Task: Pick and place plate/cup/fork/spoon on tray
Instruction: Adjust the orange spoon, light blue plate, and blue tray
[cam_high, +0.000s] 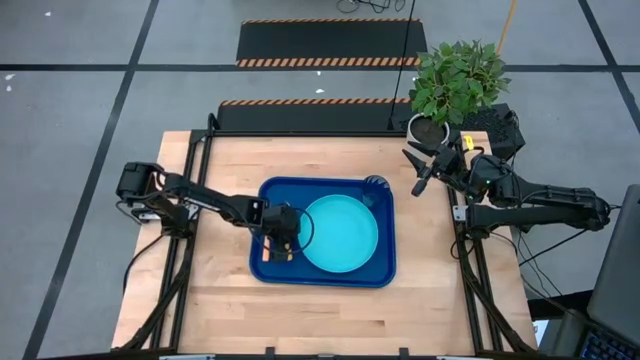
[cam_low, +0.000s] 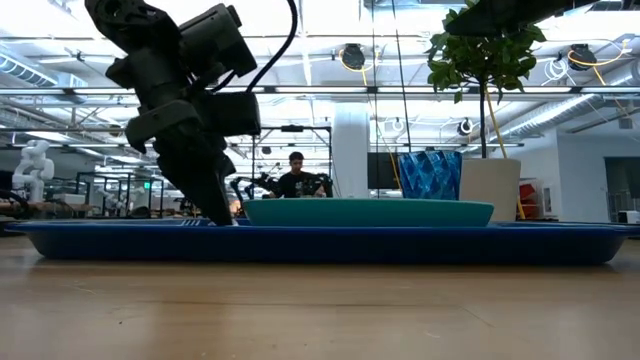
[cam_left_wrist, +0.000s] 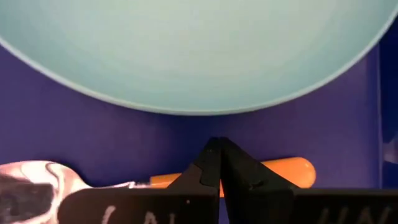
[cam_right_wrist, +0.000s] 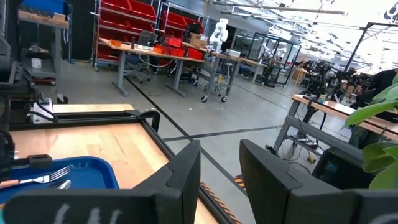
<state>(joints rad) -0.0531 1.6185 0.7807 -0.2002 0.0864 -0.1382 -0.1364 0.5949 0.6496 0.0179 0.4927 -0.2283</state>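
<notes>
The dark blue tray (cam_high: 270, 195) lies mid-table. The turquoise plate (cam_high: 340, 234) rests flat in its right half, and the dark blue cup (cam_high: 376, 184) stands in its far right corner. The spoon (cam_left_wrist: 43, 180) lies on the tray floor left of the plate, orange handle end (cam_left_wrist: 297, 171) free. The fork (cam_right_wrist: 43, 177) lies on the tray beside it. My left gripper (cam_high: 281, 246) is shut and slants down over the spoon's handle, its tips (cam_low: 222, 215) at the tray. My right gripper (cam_high: 425, 172) is open and empty, raised past the tray's far right corner. My left gripper's shut fingers (cam_left_wrist: 245, 177) slant down from the table's left and lie across the middle of the spoon's handle (cam_left_wrist: 163, 180), which they hide. I cannot tell whether they touch it. The spoon lies flat on the tray.
A potted plant in a white pot (cam_high: 432, 127) stands at the table's far right corner, close to my right gripper. Bare wood (cam_high: 300, 310) shows along the table's near side and left of the tray. A person (cam_low: 296, 175) sits in the room beyond.
</notes>
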